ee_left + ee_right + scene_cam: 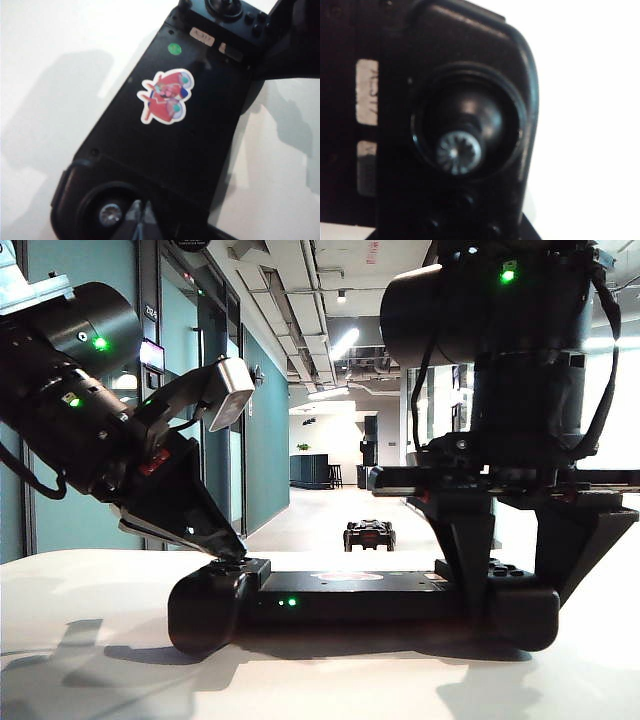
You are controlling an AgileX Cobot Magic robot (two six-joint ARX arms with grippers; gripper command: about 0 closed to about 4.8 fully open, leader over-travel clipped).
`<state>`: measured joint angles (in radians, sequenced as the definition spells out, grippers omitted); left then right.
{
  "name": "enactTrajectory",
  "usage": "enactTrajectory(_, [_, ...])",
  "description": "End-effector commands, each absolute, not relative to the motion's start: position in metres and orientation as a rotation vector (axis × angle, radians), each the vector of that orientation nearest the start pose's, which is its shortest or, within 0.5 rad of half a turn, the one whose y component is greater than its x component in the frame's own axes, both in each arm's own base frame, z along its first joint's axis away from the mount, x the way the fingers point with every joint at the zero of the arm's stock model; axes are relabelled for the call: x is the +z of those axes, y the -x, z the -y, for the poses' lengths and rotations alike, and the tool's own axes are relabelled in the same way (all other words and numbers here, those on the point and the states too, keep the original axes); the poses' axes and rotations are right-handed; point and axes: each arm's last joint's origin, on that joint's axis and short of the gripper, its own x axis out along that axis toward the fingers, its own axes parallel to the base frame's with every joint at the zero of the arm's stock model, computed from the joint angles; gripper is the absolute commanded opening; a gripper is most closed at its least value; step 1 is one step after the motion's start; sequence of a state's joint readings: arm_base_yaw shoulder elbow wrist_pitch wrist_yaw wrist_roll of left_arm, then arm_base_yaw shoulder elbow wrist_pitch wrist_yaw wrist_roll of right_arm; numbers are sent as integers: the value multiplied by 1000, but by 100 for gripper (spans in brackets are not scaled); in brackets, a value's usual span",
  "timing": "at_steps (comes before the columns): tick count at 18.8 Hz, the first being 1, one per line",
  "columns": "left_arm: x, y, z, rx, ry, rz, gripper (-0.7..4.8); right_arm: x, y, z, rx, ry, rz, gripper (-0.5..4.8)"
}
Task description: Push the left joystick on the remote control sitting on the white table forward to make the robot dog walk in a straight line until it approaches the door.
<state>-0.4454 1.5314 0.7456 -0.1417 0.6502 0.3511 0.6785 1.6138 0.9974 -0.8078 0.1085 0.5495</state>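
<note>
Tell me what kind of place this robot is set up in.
Probably an office building: past the white table runs a long corridor with teal glass-fronted walls, exposed ceiling ducts and strip lights. The robot dog stands on the corridor floor beyond the remote control.

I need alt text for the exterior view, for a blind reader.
A wide black remote control lies on a white table; the left gripper touches its left end, the right gripper straddles its right. A small black robot dog stands down the corridor.

Matt black plastic remote control (165, 150), glossy paper sticker (165, 96) — smooth, slightly glossy white table (320, 685), ridged metallic thumbstick cap (459, 152)
</note>
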Motion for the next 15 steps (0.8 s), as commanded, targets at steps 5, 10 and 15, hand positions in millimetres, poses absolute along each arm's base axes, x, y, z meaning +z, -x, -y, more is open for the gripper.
enactTrajectory(5, [168, -249, 138, -1148, -220, -721, -6, 181, -219, -174, 101, 99, -1384, 238])
enactTrajectory(10, [167, -252, 139, -1136, -211, -706, -5, 181, -219, -174, 101, 101, -1385, 238])
enactTrajectory(15, [167, -253, 139, -1121, -219, -707, -6, 181, -219, -174, 103, 99, -1386, 238])
